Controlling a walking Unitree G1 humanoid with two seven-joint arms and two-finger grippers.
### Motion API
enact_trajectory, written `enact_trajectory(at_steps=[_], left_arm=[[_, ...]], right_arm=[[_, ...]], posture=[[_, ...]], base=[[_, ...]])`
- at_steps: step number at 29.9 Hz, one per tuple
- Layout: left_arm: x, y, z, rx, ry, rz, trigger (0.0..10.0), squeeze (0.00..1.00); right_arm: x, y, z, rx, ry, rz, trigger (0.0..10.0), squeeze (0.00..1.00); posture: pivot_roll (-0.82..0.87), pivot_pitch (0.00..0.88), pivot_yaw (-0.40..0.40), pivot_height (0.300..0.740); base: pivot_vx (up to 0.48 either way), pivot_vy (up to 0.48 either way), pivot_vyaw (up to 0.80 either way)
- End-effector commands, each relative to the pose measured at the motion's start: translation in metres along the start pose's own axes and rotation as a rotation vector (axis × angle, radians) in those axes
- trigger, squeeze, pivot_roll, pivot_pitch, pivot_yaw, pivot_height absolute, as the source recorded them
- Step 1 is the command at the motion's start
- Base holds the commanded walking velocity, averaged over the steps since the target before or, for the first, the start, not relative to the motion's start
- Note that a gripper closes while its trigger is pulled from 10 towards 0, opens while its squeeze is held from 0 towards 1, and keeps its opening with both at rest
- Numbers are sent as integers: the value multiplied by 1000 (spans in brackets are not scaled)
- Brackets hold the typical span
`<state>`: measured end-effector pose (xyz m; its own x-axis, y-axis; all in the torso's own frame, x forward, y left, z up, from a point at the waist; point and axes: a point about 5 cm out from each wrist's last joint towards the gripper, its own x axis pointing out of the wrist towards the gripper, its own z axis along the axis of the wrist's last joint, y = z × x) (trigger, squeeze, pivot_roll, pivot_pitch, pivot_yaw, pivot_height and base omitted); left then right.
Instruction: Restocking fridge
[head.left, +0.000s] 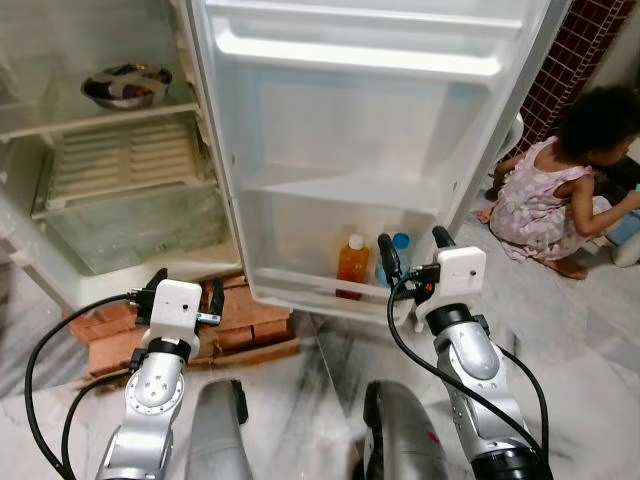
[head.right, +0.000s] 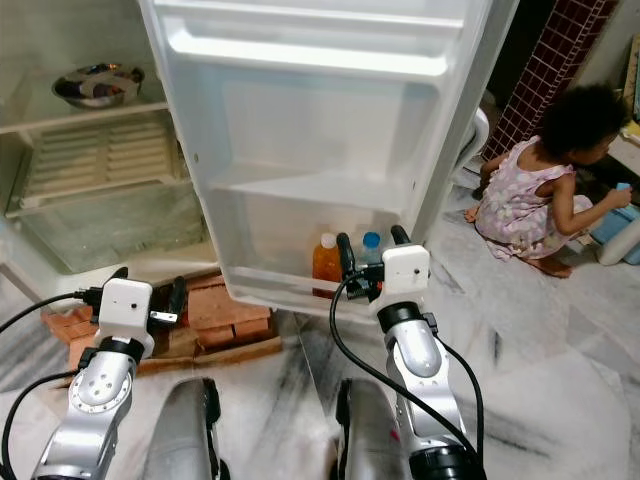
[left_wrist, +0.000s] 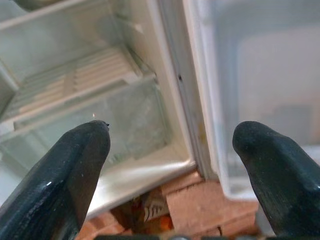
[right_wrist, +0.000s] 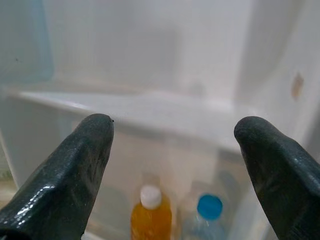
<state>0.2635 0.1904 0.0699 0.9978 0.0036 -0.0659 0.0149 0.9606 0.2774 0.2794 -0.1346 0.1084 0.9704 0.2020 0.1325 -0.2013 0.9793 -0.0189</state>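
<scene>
Two bottles already shelved in the door

Two bottles, an orange bottle (head.left: 352, 262) and a blue-capped bottle (head.left: 399, 250), are seen upright in the fridge door's bottom shelf (head.left: 300, 285), straight ahead of the right gripper (head.left: 411, 246), the nearer one.

Wide-spread empty fingers are shown in both wrist views; the left gripper (left_wrist: 170, 135) is aimed at the crisper drawer (left_wrist: 100, 115).

Marble floor (head.left: 590, 330), bricks (head.left: 250, 320) and a crouching child (head.left: 555, 190) are noted.

We find no readable writing. The orange bottle (head.left: 352, 264) and blue-capped bottle (head.left: 399, 252) in the fridge door's (head.left: 370, 150) lowest shelf show no legible labels, brands or numbers.
</scene>
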Motion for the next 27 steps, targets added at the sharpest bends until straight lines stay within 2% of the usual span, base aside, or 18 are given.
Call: enact_trajectory(at_steps=[1,2,4,11,13,16,21,27], left_arm=[[8,17,3,2,-2,18,10000,0],[8,17,3,2,-2,18,10000,0],[17,30,10,31,-21,1,10000,0],[20,30,23,0,-45,-55,10000,0],[9,19,27,-83,-43,-73,10000,0],[-6,6,25,-127,-37,-107,10000,0],[-21,-10,16,-167,8,-115,10000,0],[-21,-20,17,-183,34,-116,10000,0]], right_arm=[[5,2,3,-6,-3,22,10000,0],[5,2,3,-6,-3,22,10000,0],[9,3,7,-11,-7,38,10000,0],[11,-1,8,-16,-1,30,10000,0],[6,-5,6,-16,9,10,10000,0],[1,-8,3,-8,29,-12,10000,0],[-8,-13,-8,12,97,-31,10000,0],[-9,-8,-16,19,155,8,10000,0]], posture=[[47,0,-51,688],[47,0,-51,688],[52,0,-53,708],[49,0,-47,740],[43,0,-45,740],[42,0,-46,740],[47,0,-53,740],[47,0,-57,740]], base=[[0,0,0],[0,0,0],[0,0,0],[0,0,0],[0,0,0],[0,0,0],[0,0,0],[0,0,0]])
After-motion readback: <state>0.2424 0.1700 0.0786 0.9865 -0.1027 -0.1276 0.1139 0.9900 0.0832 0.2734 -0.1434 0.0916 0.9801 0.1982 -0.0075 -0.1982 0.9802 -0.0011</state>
